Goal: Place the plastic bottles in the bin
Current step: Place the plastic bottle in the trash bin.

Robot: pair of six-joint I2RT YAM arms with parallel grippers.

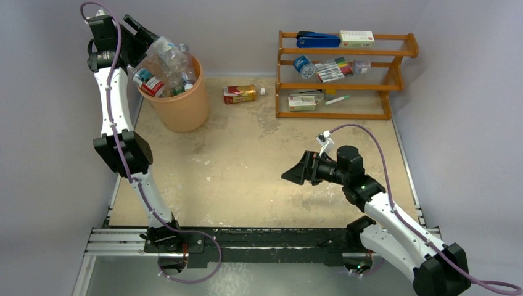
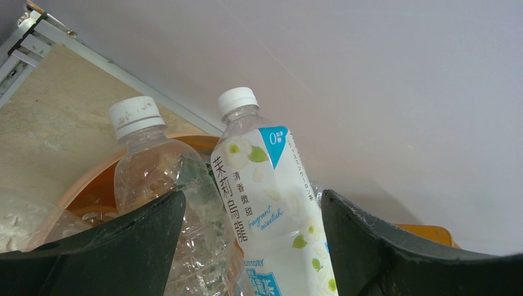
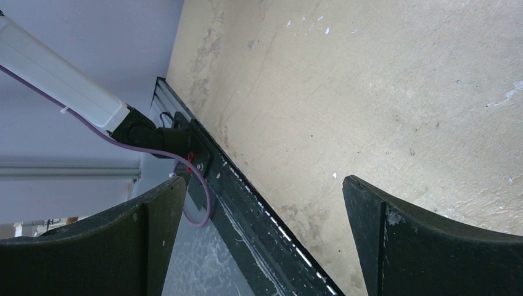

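Plastic bottles (image 1: 165,69) fill the bin (image 1: 185,111) at the far left of the table (image 1: 247,166), heaped so that several stick out above its peach-orange rim; one on the left of the heap has a red-and-white label, too small to read. Left gripper (image 1: 147,42) hangs just over this heap, its fingers (image 2: 123,246) spread wide. In the left wrist view two bottles stand in the gap between them: a clear bottle (image 2: 161,185) with a scuffed white cap, and to its right a labelled bottle (image 2: 271,203), also white-capped. Its white label shows pale blossoms with green leaves, a blue tab with "0", the characters 茉莉烏龍 and 清香微甜, a cursive line that seems to read "fragrant sweetish", and lower down the letters "UNTORY" (the first letter does not show). Whether either finger touches a bottle I cannot tell. Further right, near the far edge, a boxy red-and-gold bottle (image 1: 239,94) lies on its side on the table, outside the bin, white cap pointing right; its print is unreadable. At the far right stands a wooden rack (image 1: 370,87) with a blue stapler (image 1: 317,40) and a white box (image 1: 356,38) on top and markers (image 1: 334,69) on the shelf below. Right gripper (image 1: 295,172) hovers over the table at the near right, fingers (image 3: 432,246) spread apart with nothing held between them
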